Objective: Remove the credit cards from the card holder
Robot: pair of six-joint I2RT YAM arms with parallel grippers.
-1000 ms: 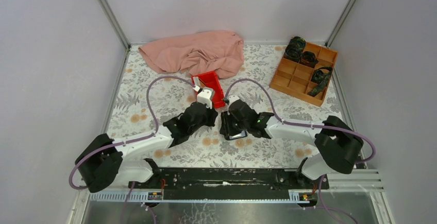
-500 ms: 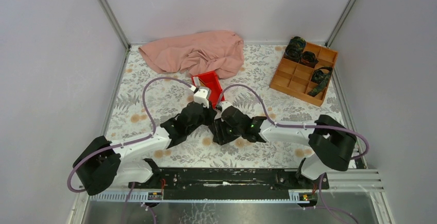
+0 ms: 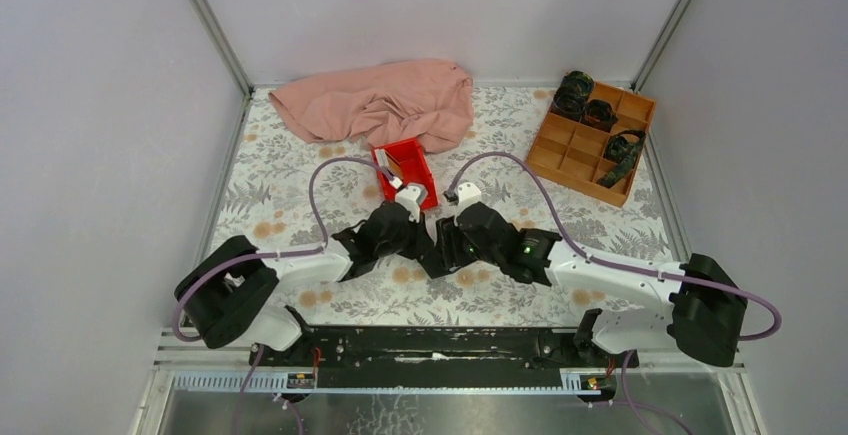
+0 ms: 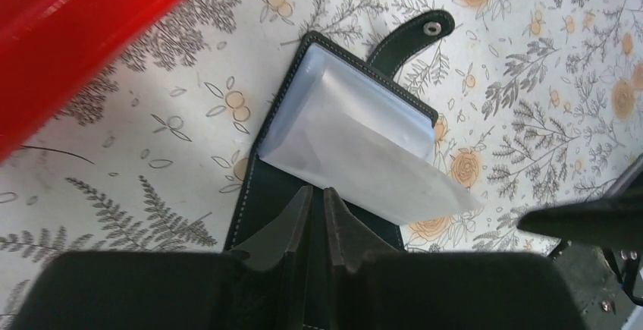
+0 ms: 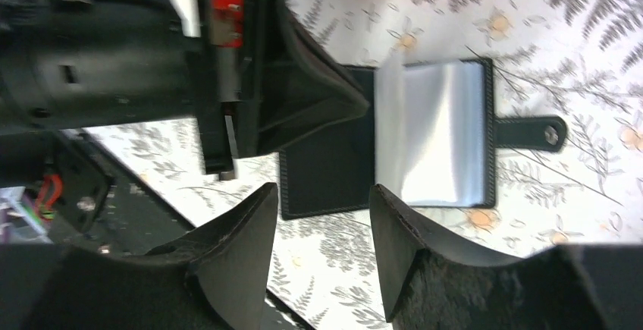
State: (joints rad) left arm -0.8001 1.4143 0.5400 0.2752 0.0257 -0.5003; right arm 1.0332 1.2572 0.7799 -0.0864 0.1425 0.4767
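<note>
The card holder [image 4: 265, 193] lies open on the floral table, black, with a snap strap [image 4: 409, 38]. Its pale, silvery clear sleeves [image 4: 356, 140] fan up, one leaf sticking out to the right. I cannot tell whether cards sit in the sleeves; no loose credit card shows. My left gripper [image 4: 318, 191] is shut, its tips resting on the holder's black panel. My right gripper [image 5: 322, 190] is open and empty, just off the holder's [image 5: 326, 171] near edge. In the top view both grippers, left [image 3: 420, 243] and right [image 3: 447, 255], meet at mid-table and hide the holder.
A red tray [image 3: 428, 177] stands just behind the grippers, also in the left wrist view [image 4: 76, 26]. A pink cloth [image 3: 380, 100] lies at the back. A wooden compartment box [image 3: 590, 145] with dark items sits back right. The black base rail [image 3: 440, 340] runs along the near edge.
My left gripper has moved right and down onto the holder. My right gripper has come off the holder, its arm swung lower and out to the right.
</note>
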